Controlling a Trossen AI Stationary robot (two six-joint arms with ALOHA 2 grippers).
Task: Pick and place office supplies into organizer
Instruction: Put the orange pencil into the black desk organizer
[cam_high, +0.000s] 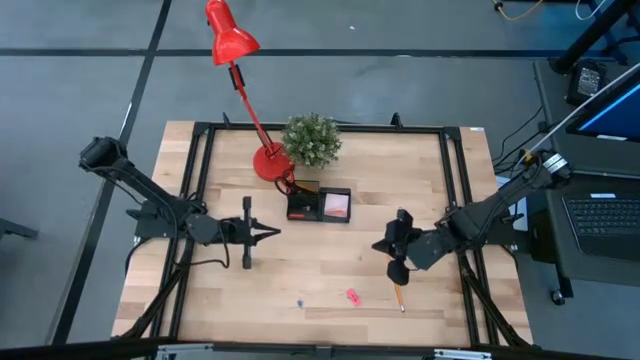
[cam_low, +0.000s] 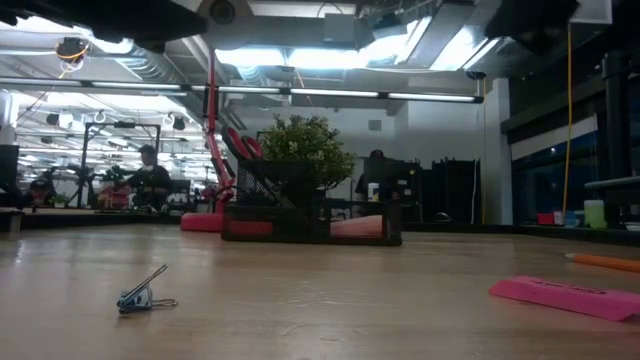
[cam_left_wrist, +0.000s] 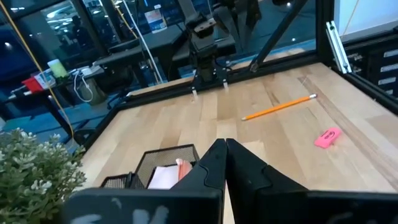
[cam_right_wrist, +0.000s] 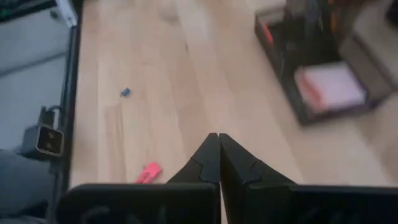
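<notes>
We note the wooden table (cam_high: 330, 270) with the red desk lamp (cam_high: 232, 40) and 1 potted plant (cam_high: 312, 140) at its far side. Just near of them, around mid-table, sits the organizer (cam_high: 320, 204); the pink sticky-note pad (cam_high: 338, 205) already lies in its right compartment.

The left gripper (cam_high: 272, 233) waits left of the organizer, fingers closed together and holding nothing. The right gripper (cam_high: 398, 252) hangs right of centre, its fingers likewise pressed tip to tip in its wrist view, with nothing between them.

We judge the step in hand to be between picks: neither arm carries anything, and loose supplies remain near the table's near edge. The next move calls for the right gripper to open, come down over the pencil (cam_high: 398, 296) lying just near of it, and close across its thin shaft.

Loose items counted on the table: 1 orange pencil, 1 pink eraser (cam_high: 352, 295), 1 blue binder clip (cam_high: 299, 299). Arms: 2.
</notes>
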